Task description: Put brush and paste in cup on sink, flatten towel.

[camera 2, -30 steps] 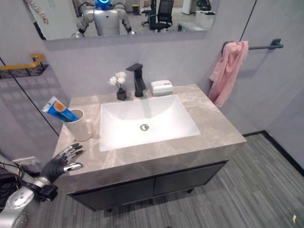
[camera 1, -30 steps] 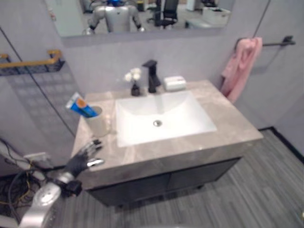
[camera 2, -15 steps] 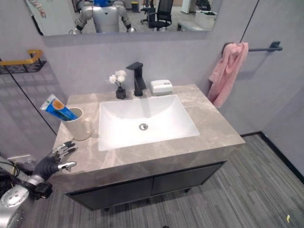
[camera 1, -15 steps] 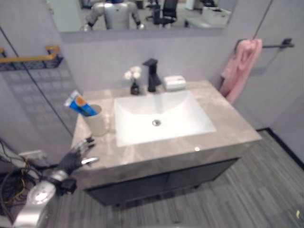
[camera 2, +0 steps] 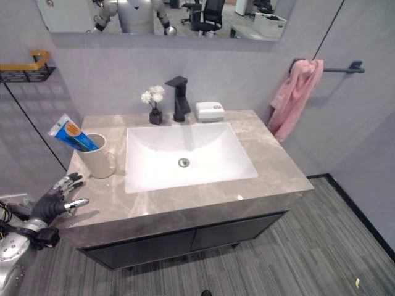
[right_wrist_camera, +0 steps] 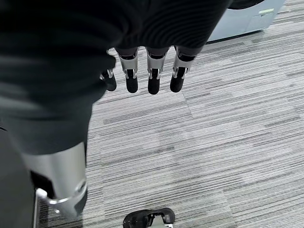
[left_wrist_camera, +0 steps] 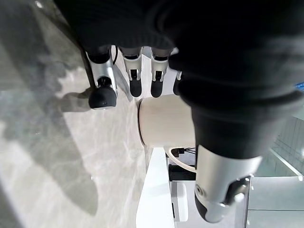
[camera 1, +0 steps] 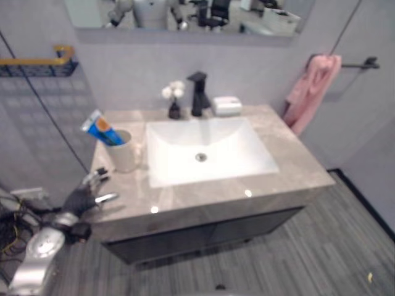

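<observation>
Left eye view: grey stone counter [camera 1: 296, 163] across the centre, white sink [camera 1: 207, 151] set into it. Cream cup [camera 1: 125, 158] at centre left on the counter, just left of the sink, with a blue toothpaste tube [camera 1: 100, 129] leaning out of it toward the upper left. No brush can be made out. Black tap [camera 1: 197, 92], small vase of white flowers [camera 1: 174, 102] and white soap dish [camera 1: 226, 106] along the wall at upper centre. Pink towel [camera 1: 310, 91] bunched on a dark rail [camera 1: 361, 63] at upper right. Left hand [camera 1: 83, 197] at lower left, over the counter's left front corner, fingers spread and holding nothing.

Right eye view: same layout; mirror [camera 2: 166, 15] along the top edge, yellow shelf [camera 2: 24, 65] at upper left.

Left wrist view: fingers straight and loose, the cup standing just past the fingertips, apart from them.

Right wrist view: right hand [right_wrist_camera: 149, 71] at upper centre above grey striped floor [right_wrist_camera: 228, 142], fingers straight, empty.
</observation>
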